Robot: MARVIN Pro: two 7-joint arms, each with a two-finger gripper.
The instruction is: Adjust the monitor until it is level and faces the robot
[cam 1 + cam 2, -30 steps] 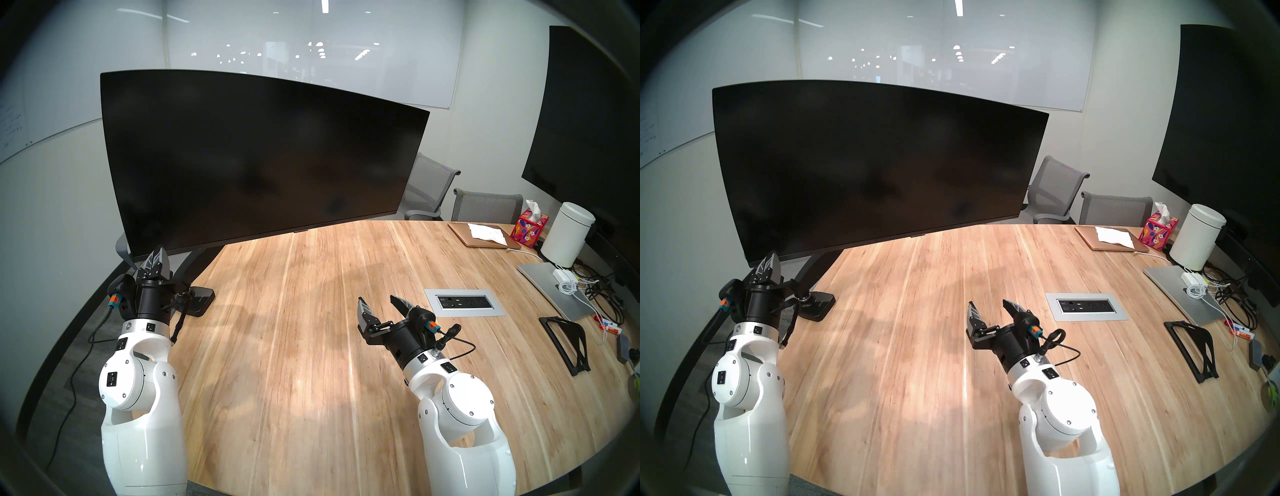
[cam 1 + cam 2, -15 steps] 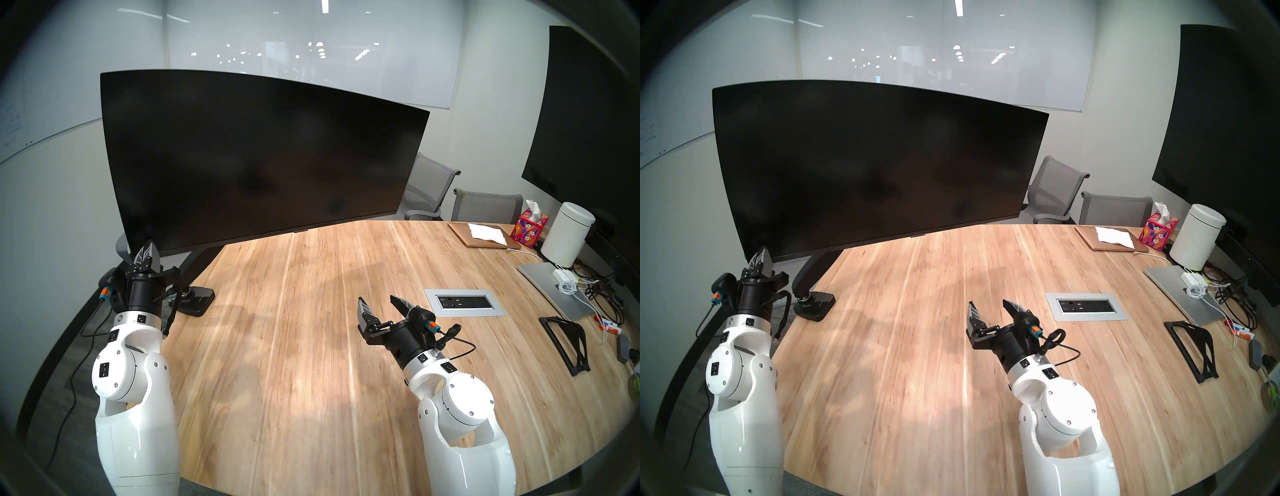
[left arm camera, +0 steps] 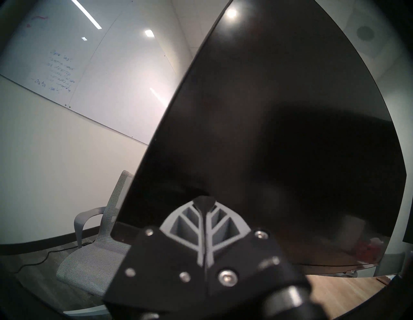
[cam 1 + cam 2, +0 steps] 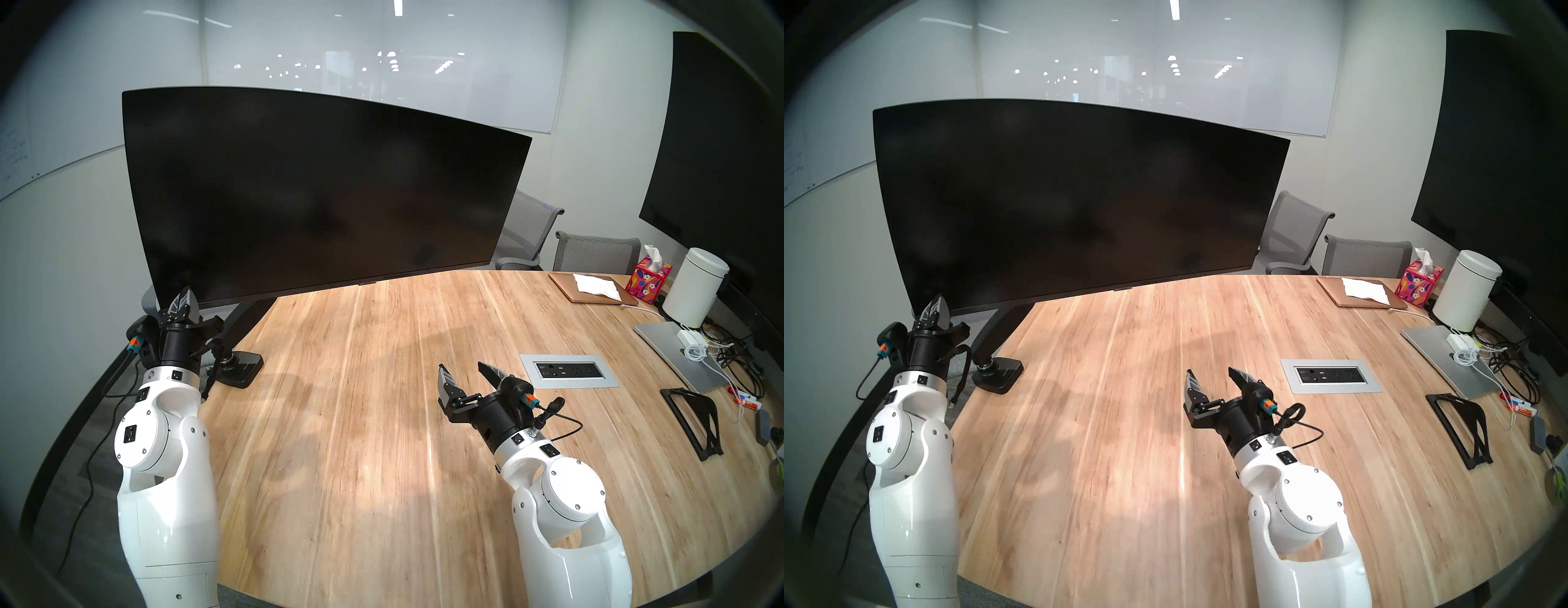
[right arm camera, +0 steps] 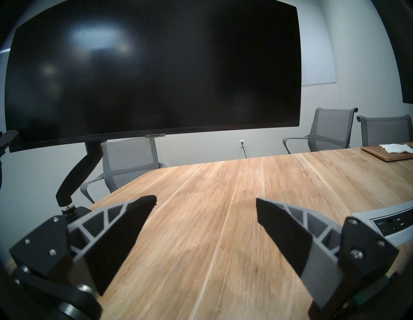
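Reads "SAMSUNG" on the small logo tab at the monitor bottom edge. Blue handwriting on the whiteboard too blurred to read.

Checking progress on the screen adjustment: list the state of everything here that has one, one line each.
monitor: dark, tilted, its left end lower, on its arm mount.
left gripper: shut, tips at the monitor's lower left corner, holding nothing.
right gripper: open, empty, above the table.
laptop: lid closed.
tissue box: a tissue sticking out.

One monitor, two robot arms, perhaps three chairs
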